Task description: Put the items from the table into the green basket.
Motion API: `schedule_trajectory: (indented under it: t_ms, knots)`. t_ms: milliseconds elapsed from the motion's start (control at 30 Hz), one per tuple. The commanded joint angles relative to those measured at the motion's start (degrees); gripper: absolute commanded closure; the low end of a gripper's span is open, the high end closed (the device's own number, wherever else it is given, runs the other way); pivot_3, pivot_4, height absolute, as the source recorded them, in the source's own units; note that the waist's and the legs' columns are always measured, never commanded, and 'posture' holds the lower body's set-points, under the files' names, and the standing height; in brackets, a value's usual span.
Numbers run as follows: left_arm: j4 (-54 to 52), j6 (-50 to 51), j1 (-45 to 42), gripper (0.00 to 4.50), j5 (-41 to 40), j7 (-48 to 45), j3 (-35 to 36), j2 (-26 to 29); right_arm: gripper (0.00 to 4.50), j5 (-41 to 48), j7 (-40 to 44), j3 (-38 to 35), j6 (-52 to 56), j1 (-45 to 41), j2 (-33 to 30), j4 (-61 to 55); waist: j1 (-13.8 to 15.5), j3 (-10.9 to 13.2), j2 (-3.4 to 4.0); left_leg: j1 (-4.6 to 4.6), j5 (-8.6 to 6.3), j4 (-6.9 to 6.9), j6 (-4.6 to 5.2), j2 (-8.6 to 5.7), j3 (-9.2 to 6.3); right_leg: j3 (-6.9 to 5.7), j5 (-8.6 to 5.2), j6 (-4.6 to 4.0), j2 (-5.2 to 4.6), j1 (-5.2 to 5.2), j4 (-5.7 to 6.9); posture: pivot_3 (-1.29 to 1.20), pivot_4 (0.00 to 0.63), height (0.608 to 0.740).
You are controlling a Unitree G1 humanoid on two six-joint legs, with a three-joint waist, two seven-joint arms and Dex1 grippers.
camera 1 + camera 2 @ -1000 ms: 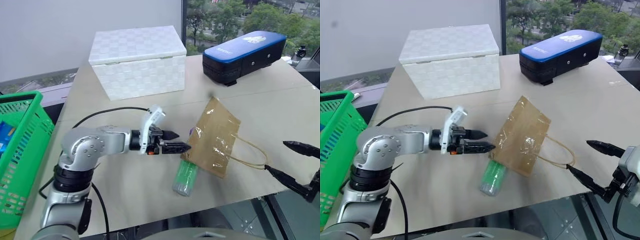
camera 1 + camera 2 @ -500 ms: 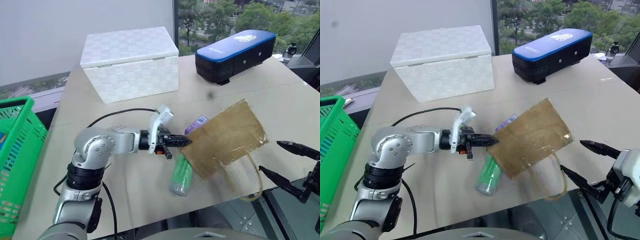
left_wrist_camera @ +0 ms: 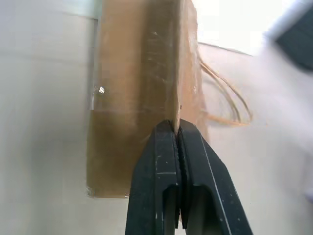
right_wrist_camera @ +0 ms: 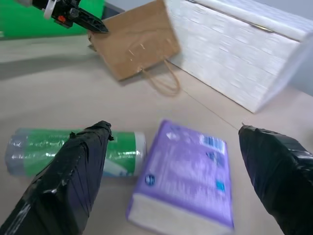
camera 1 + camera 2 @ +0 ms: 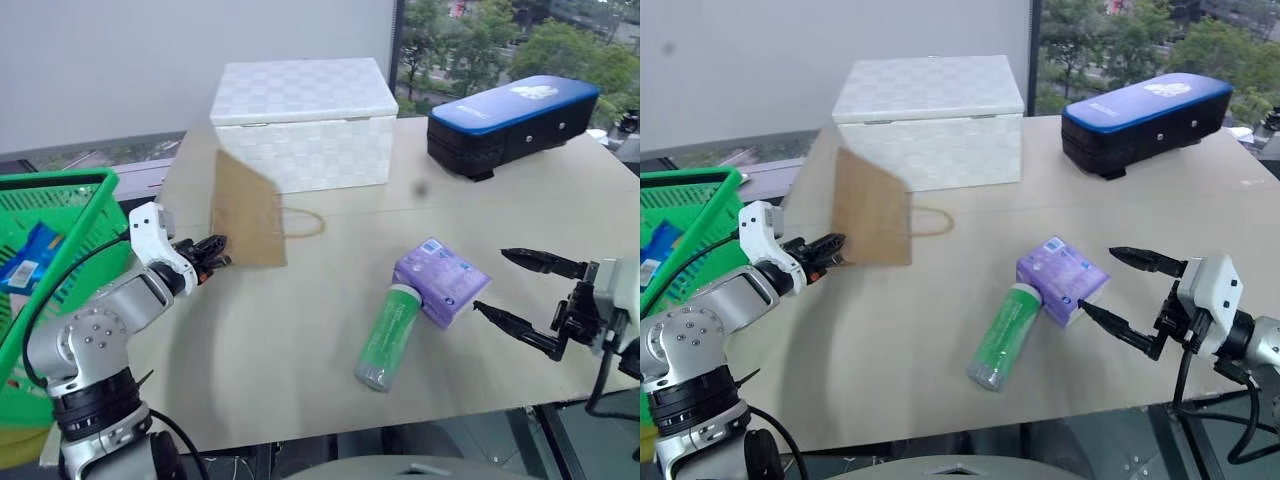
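Note:
A translucent green bottle (image 5: 388,335) lies on its side on the beige table (image 5: 290,370). Against its cap end rests a lilac packet (image 5: 442,282). My right gripper (image 5: 490,282) is open just to the right of the packet, one finger on either side of the packet's level; in the right wrist view the packet (image 4: 188,181) lies between its fingers (image 4: 73,176), the bottle mostly behind and left of the left finger. My left gripper (image 5: 208,252) is shut on the edge of a brown paper bag (image 5: 245,212), held upright near the table's left edge. The green basket (image 5: 70,182) stands at the far left.
A white woven-pattern box (image 5: 305,120) sits at the back centre and a blue-topped black case (image 5: 515,110) at the back right. A blue packet (image 5: 30,255) lies inside the basket. The bag's string handle (image 5: 300,222) sticks out to the right, in front of the box.
My left gripper shut on the paper bag and swept it left, off the bottle and packet, which now lie uncovered. My right gripper moved in toward the packet.

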Motion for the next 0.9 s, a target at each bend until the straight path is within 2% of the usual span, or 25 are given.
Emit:
schedule_trajectory:
  t_ms: [33,133,167,200,233,333,433,533,667,800,900]
  knots:
    - [-0.97,0.78,-1.3,2.83,-1.14,0.17,1.92,0.87,0.0,0.11,0.66,-0.09,-0.81,-1.11,-0.92,0.16,0.59,-0.14,0.01,0.0,0.0,0.0,-0.01,-0.01,-0.05,-0.01,0.0,-0.01,-0.01,-0.05,-0.02,0.02,0.007,0.74]
    - [-3.16,1.9,0.32,1.25,-4.47,-2.1,4.62,1.99,0.0,0.18,0.97,-0.14,-0.68,-1.47,-1.2,0.59,1.01,-0.28,-0.03,-0.18,0.0,-0.01,-0.03,-0.03,-0.11,-0.04,0.01,-0.02,-0.08,-0.24,-0.01,0.02,0.009,0.74]
    - [-3.76,2.8,0.99,0.96,-6.33,-3.23,5.56,2.42,0.0,0.22,1.02,-0.2,-0.6,-1.47,-1.24,0.57,0.97,-0.3,-0.03,-0.2,0.0,-0.02,-0.03,-0.03,-0.14,-0.06,0.02,-0.02,-0.09,-0.26,-0.01,0.02,0.012,0.74]
    - [-4.38,5.86,2.24,0.65,-11.29,-6.12,6.51,3.43,0.0,0.24,1.1,-0.27,-0.51,-1.36,-1.33,0.52,0.9,-0.34,0.01,-0.21,0.0,-0.03,-0.03,-0.02,-0.14,-0.07,0.01,-0.03,-0.1,-0.28,0.01,0.02,0.014,0.74]
    - [-5.0,8.83,3.52,0.12,-15.48,-8.75,6.76,4.63,0.0,0.25,1.17,-0.33,-0.42,-1.26,-1.43,0.5,0.71,-0.34,0.01,-0.21,0.0,-0.07,-0.03,-0.02,-0.13,-0.06,0.01,-0.03,-0.1,-0.3,0.02,0.02,0.014,0.74]
    - [-9.7,17.03,9.03,0.03,-27.92,-17.26,2.7,10.48,0.0,0.03,1.37,-0.6,-0.18,-0.78,-1.96,0.54,0.63,-0.36,0.03,-0.23,-0.01,-0.11,-0.04,0.0,-0.11,-0.07,0.01,-0.04,-0.11,-0.31,0.07,0.01,0.02,0.74]
    - [-12.11,18.72,9.96,0.03,-31.75,-17.15,-3.6,12.44,0.0,0.14,1.13,-1.3,0.09,-0.07,-2.36,0.15,1.11,-0.37,0.11,-0.18,0.0,-0.04,-0.04,-0.01,-0.14,-0.11,-0.01,-0.02,-0.13,-0.27,0.06,0.0,0.028,0.74]
    - [-11.78,19.16,5.85,0.03,-33.5,-13.75,-12.48,10.89,0.0,0.65,0.73,-2.76,0.73,1.51,-2.77,-1.43,1.36,-0.35,0.15,-0.11,-0.01,-0.01,0.01,-0.11,-0.25,-0.29,-0.03,0.01,-0.25,-0.06,0.05,-0.03,0.04,0.74]
    - [-3.66,23.54,-2.15,0.03,-35.13,-6.43,-23.28,7.5,0.0,1.77,0.53,-6.01,2.28,4.67,-3.54,-3.91,0.42,-0.33,0.19,-0.11,0.04,0.0,-0.05,-0.1,-0.27,-0.29,-0.15,0.22,-0.13,0.2,0.09,-0.08,0.058,0.74]
    - [1.12,23.93,-8.31,0.03,-36.24,-0.17,-31.02,3.12,0.0,3.06,-0.21,-9.86,3.85,8.64,-3.25,-7.04,-1.13,-0.18,0.24,-0.06,0.04,-0.01,-0.05,0.0,-0.26,-0.2,-0.15,0.17,0.05,0.19,0.16,-0.12,0.075,0.74]
    - [3.71,23.93,-11.42,0.03,-36.18,3.07,-34.15,0.48,0.0,3.75,-1.0,-11.51,4.56,10.62,-2.91,-8.94,-2.13,-0.08,0.26,-0.1,0.11,-0.01,-0.18,0.02,-0.26,-0.17,-0.06,-0.04,0.08,0.17,0.15,-0.15,0.082,0.74]
